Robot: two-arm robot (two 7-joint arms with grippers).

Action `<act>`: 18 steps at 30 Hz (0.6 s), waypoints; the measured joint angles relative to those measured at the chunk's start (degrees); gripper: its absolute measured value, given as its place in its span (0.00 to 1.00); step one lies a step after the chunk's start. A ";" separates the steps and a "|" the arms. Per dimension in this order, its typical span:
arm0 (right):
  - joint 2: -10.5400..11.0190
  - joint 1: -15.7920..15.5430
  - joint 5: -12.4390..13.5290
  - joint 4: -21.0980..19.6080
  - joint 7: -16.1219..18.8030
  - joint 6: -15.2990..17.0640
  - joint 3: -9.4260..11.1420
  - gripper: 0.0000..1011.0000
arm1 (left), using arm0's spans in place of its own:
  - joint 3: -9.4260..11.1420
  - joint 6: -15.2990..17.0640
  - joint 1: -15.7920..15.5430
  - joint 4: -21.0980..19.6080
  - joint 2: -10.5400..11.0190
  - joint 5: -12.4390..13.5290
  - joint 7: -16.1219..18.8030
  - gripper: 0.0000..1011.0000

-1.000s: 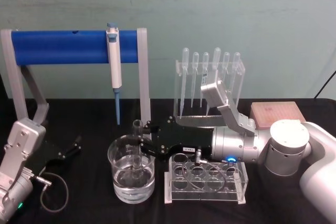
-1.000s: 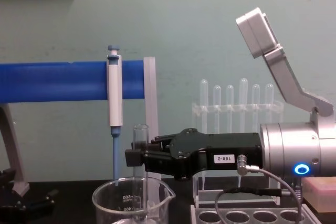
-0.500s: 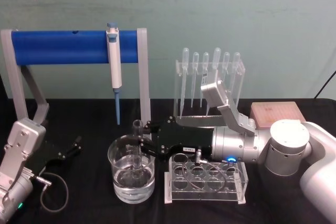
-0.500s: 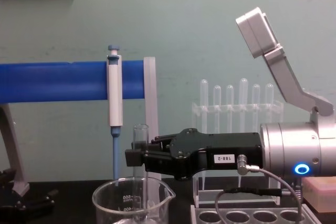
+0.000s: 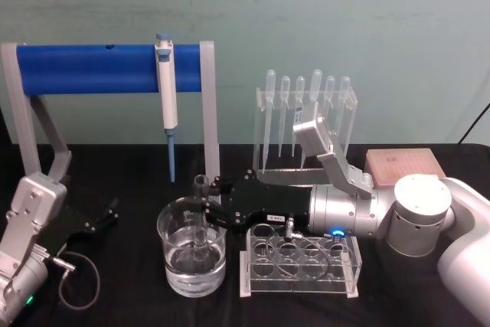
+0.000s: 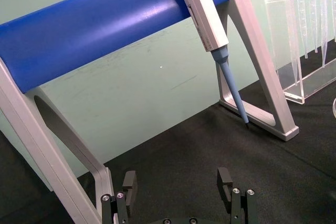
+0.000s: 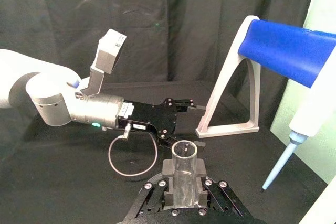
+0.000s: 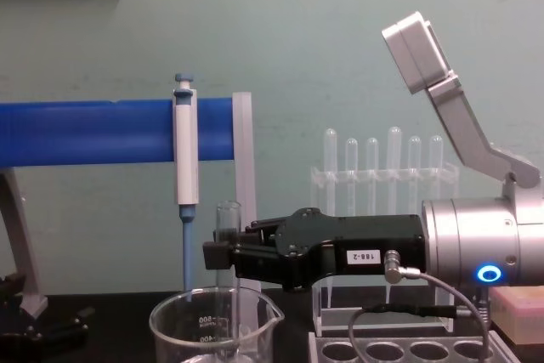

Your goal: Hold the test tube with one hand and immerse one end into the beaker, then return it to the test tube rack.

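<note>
The test tube [image 5: 200, 186] stands upright with its rounded lower end dipped into the water of the beaker [image 5: 191, 262]. My right gripper [image 5: 207, 212] reaches in from the right and is shut on the test tube's middle, just above the beaker's rim. From the chest, the test tube [image 8: 227, 220] rises above the black fingers of the right gripper [image 8: 218, 258] and over the beaker [image 8: 212, 327]. In the right wrist view the test tube's open rim [image 7: 184, 153] sits between the pads. My left gripper [image 5: 103, 216] rests open at the table's left, its fingers [image 6: 128, 179] wide apart.
A blue-and-white pipettor [image 5: 166, 97] hangs from the blue bar stand [image 5: 92, 68] behind the beaker. A clear rack of thin pipettes [image 5: 306, 116] stands at the back. A clear tube rack [image 5: 302, 266] lies under my right wrist. A pink plastic box is at the right.
</note>
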 joint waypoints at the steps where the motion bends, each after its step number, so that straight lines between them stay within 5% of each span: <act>1: 0.00 0.00 0.00 0.00 0.00 0.00 0.00 0.23 | 0.00 0.00 0.00 0.00 0.00 0.00 0.00 0.99; 18: 0.00 0.00 0.03 0.00 -0.07 0.00 0.00 0.23 | 0.00 0.00 0.00 0.00 0.00 0.00 0.00 0.99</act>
